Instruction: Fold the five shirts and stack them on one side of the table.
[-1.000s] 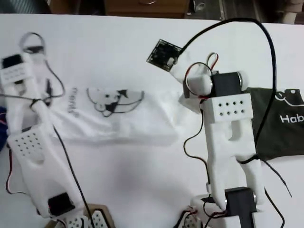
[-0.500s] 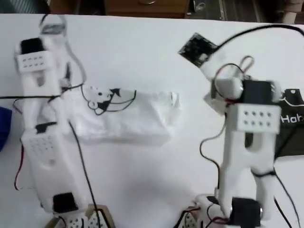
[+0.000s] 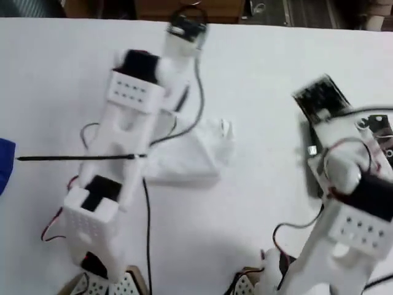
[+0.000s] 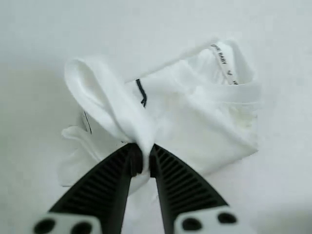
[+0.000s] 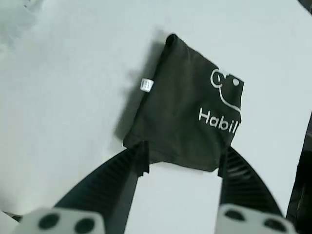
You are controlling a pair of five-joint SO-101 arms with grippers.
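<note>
Overhead, the left arm (image 3: 123, 123) runs from the lower left of the frame up toward the top centre, crossing a folded white shirt (image 3: 199, 153) that lies a little left of the middle of the table (image 3: 258, 55). The shirt's long axis runs left to right, and its collar end points toward the right of the frame. The right arm (image 3: 356, 227) stands in the lower right corner. A blue object (image 3: 5, 163) shows at the left edge.

From the left wrist, the left gripper (image 4: 144, 158) is clenched on a raised fold of the white shirt (image 4: 204, 122), and the cloth is drawn up into a loop between its fingers (image 4: 109, 185). The bundle stretches away from the gripper, with the collar label (image 4: 222, 58) at the far end.

From the right wrist, the right gripper (image 5: 183, 161) is spread wide and grasps nothing. Its fingers (image 5: 114, 180) stand at the two corners of the near edge of a folded black shirt (image 5: 180, 107). This shirt lies flat on the table, nearly square and turned askew, with one corner pointing away from the gripper. A small white tag (image 5: 146, 84) sits on one side edge, and the white print (image 5: 222, 117) lies along the opposite edge.
</note>
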